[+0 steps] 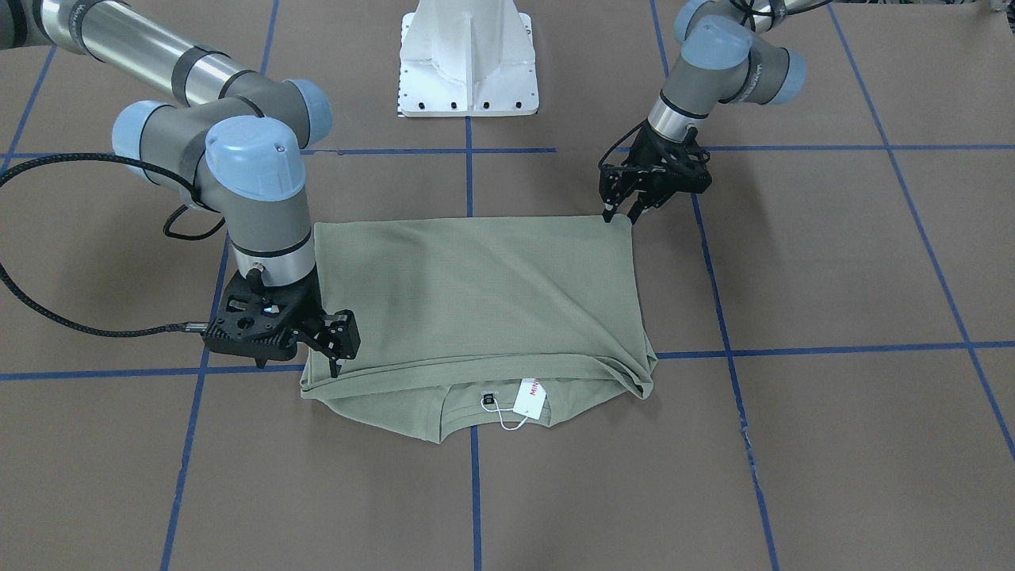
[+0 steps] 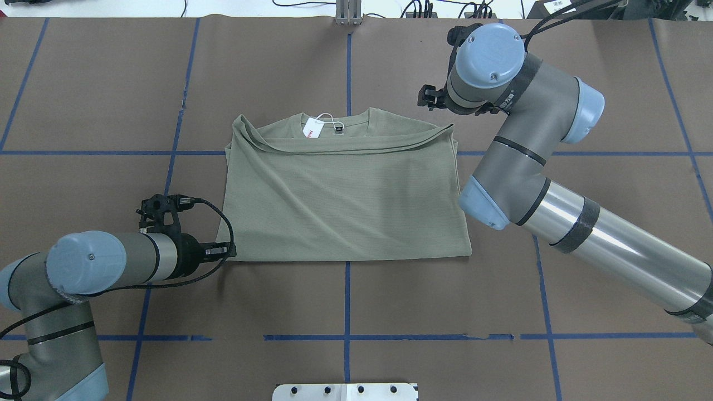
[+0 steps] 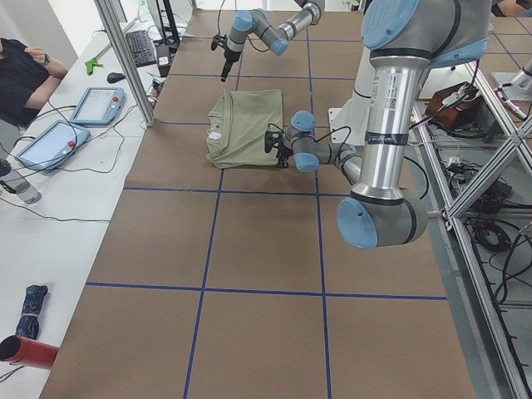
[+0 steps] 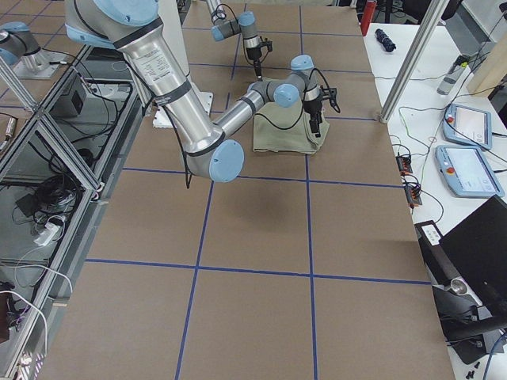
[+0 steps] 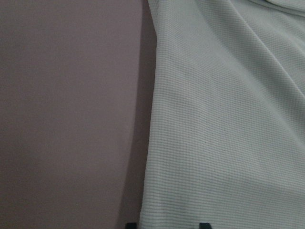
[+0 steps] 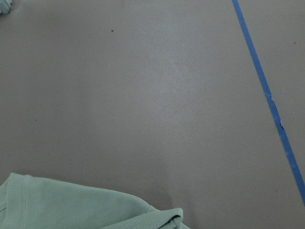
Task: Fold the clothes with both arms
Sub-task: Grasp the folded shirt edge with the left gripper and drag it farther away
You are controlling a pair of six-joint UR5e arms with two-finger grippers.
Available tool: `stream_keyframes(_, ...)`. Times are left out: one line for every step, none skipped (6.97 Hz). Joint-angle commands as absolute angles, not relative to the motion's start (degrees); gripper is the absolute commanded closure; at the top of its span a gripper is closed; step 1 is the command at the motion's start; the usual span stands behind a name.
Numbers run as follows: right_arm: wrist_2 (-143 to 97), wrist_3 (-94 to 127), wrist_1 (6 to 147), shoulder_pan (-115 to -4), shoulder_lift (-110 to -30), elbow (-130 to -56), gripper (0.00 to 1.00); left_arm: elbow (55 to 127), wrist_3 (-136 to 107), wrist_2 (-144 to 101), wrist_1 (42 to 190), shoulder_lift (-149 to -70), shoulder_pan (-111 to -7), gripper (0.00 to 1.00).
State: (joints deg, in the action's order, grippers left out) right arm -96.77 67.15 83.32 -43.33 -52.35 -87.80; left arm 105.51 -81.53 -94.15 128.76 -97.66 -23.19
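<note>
The folded pale olive-green knit shirt (image 1: pixel 476 293) has the left gripper (image 1: pixel 621 216) spread astride one corner, and the right gripper (image 1: pixel 337 361), wide open, at another.

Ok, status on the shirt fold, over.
Left gripper open at robot-side corner of shirt. Right gripper at collar-end corner, wide open. Fold lies flat, tag showing. Nothing in the way.

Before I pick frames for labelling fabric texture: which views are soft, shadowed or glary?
Left wrist view: the shirt, close up, looks soft, the table tinted purplish. Overhead view: a faint shadow dims the shirt beside the right arm, whose silver tube glares. Front-facing view: even light, the hang tag sharp.
</note>
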Motion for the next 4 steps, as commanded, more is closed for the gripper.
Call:
stream_keyframes(-96.8, 67.1, 83.3, -43.3, -52.4, -87.8, 0.0, 105.5, -81.6, -94.1, 128.8, -97.4, -23.2, 1.0)
stream_keyframes(-96.8, 67.1, 83.3, -43.3, -52.4, -87.8, 0.0, 105.6, -81.3, -94.2, 128.8, -96.9, -23.4, 1.0)
stream_keyframes(-96.8, 67.1, 83.3, -43.3, -52.4, -87.8, 0.0, 105.6, -80.6, -94.4, 128.7, -96.2, -23.7, 1.0)
stream_keyframes(-96.8, 67.1, 83.3, -43.3, -52.4, -87.8, 0.0, 105.6, -76.6, -94.4, 128.7, -95.0, -25.4, 1.0)
